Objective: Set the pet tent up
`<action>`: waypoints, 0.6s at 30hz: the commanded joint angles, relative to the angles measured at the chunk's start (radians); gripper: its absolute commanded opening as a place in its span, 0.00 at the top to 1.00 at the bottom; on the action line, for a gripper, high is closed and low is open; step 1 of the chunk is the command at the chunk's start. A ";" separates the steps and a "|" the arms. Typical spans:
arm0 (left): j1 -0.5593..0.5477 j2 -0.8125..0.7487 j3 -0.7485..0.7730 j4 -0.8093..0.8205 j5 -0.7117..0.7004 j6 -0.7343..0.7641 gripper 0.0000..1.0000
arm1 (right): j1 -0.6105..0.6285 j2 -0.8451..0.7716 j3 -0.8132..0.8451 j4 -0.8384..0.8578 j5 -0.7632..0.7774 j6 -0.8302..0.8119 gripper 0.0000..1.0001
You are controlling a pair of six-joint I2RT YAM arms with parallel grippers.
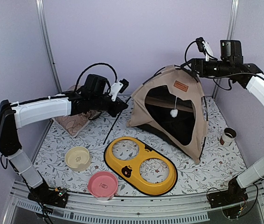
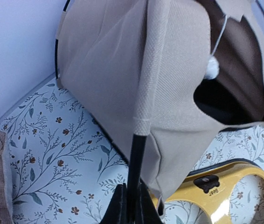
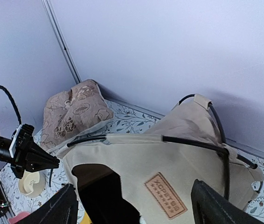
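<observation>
The beige pet tent (image 1: 174, 107) stands at the back right of the mat, doorway facing forward, with its brown label (image 1: 181, 87) and white pom-pom (image 1: 174, 112). My left gripper (image 1: 120, 105) is at the tent's left corner, shut on a thin black pole (image 2: 135, 158) where it leaves the fabric sleeve (image 2: 148, 84). The pole's free end slants down onto the mat (image 1: 107, 137). My right gripper (image 1: 191, 65) hovers open just above the tent's peak. In the right wrist view its fingers (image 3: 59, 207) straddle the tent (image 3: 136, 158) without touching the label (image 3: 166, 195) or the crossed poles (image 3: 223, 151).
A tan floral pillow (image 1: 76, 120) lies at the back left, partly behind my left arm. A yellow two-hole bowl holder (image 1: 141, 163), a cream bowl (image 1: 78, 157) and a pink bowl (image 1: 103, 184) sit in front. A brown paper cup (image 1: 227, 136) stands at the right.
</observation>
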 commanded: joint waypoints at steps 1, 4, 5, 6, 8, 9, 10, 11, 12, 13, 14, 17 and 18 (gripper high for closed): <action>-0.093 -0.110 -0.031 0.159 -0.092 -0.188 1.00 | 0.077 -0.111 -0.091 0.120 0.130 0.091 0.11; -0.150 -0.142 -0.052 0.207 -0.161 -0.271 1.00 | 0.110 -0.174 -0.161 0.169 0.154 0.134 0.06; -0.164 -0.153 -0.063 0.223 -0.179 -0.310 1.00 | 0.119 -0.190 -0.173 0.176 0.152 0.150 0.05; -0.169 -0.168 -0.071 0.238 -0.198 -0.349 1.00 | 0.130 -0.202 -0.182 0.176 0.150 0.169 0.02; -0.177 -0.195 -0.091 0.261 -0.233 -0.428 1.00 | 0.160 -0.221 -0.196 0.173 0.148 0.190 0.01; -0.180 -0.209 -0.105 0.277 -0.241 -0.463 1.00 | 0.182 -0.228 -0.204 0.169 0.148 0.199 0.01; -0.183 -0.220 -0.118 0.298 -0.246 -0.494 1.00 | 0.207 -0.238 -0.212 0.168 0.149 0.204 0.01; -0.190 -0.228 -0.127 0.312 -0.256 -0.518 1.00 | 0.230 -0.249 -0.228 0.172 0.151 0.210 0.01; -0.198 -0.232 -0.129 0.319 -0.265 -0.537 1.00 | 0.254 -0.260 -0.251 0.181 0.148 0.217 0.01; -0.207 -0.233 -0.127 0.323 -0.276 -0.547 1.00 | 0.275 -0.274 -0.280 0.198 0.139 0.241 0.01; -0.216 -0.230 -0.123 0.325 -0.286 -0.551 1.00 | 0.299 -0.286 -0.317 0.219 0.127 0.258 0.01; -0.229 -0.213 -0.100 0.326 -0.286 -0.581 1.00 | 0.393 -0.329 -0.454 0.293 0.116 0.332 0.01; -0.233 -0.203 -0.089 0.321 -0.281 -0.588 1.00 | 0.422 -0.343 -0.506 0.327 0.116 0.357 0.00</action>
